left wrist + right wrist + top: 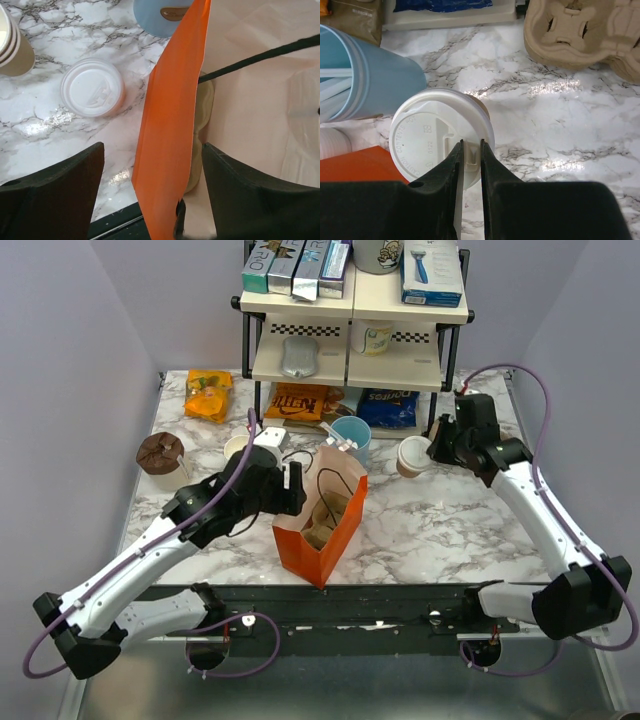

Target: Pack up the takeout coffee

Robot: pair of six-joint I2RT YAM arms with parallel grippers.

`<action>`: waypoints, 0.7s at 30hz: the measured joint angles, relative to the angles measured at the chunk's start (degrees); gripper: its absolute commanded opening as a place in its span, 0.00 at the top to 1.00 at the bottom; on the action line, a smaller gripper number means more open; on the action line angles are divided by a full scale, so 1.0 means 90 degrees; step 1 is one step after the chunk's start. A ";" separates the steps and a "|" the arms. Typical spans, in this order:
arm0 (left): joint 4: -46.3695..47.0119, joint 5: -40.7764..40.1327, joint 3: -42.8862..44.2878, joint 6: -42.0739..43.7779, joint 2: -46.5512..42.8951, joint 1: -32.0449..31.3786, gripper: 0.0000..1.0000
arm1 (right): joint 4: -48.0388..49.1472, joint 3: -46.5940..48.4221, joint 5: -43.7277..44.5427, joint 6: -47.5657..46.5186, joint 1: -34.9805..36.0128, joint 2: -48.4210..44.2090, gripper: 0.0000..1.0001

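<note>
While the right gripper pinched nearly closed on the lid rim of the takeout coffee, just beside the blue cup on the desk, the left gripper gaped wide, straddling one wall of the orange bag.
</note>
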 measured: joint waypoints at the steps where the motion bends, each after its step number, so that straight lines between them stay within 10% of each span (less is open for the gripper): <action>1: 0.0034 0.0027 0.0000 -0.0024 0.0112 0.0000 0.38 | -0.0019 -0.0051 0.0019 0.0039 0.0000 -0.0141 0.99; 8: 0.0141 0.0061 0.0109 -0.0374 0.0495 -0.0019 0.84 | -0.0121 -0.0437 0.0027 0.0134 0.0000 -0.0665 0.99; 21: -0.0197 -0.1256 0.0663 -0.2722 0.0872 -0.1246 1.00 | -0.0168 -0.0537 0.0029 0.0141 0.0000 -0.1292 0.99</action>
